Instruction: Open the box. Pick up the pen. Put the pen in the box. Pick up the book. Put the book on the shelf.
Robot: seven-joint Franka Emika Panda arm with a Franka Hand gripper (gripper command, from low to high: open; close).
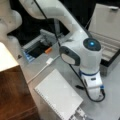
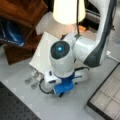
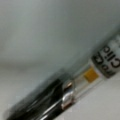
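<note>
The box [image 1: 110, 32] stands open at a front view's right, its lid raised and its beige compartments [image 2: 107, 97] showing. The white spiral book [image 1: 58, 96] lies flat on the table beside the arm, next to the dark wooden shelf [image 1: 12, 95] [image 2: 20, 20]. My gripper [image 1: 95, 93] [image 2: 61, 93] is down at the table surface, its fingers hidden under the hand. A short black end of the pen [image 1: 79, 87] sticks out beside it. In the wrist view the pen [image 3: 50, 100] fills the lower part, very close, with its silvery band and a labelled section.
A white cable [image 1: 42, 67] and a small orange object [image 1: 48, 50] lie behind the book. A grey open tray [image 1: 37, 46] sits further back. Small metal pieces [image 2: 32, 77] lie at the book's corner. A pale cream shape [image 2: 68, 11] stands behind the arm.
</note>
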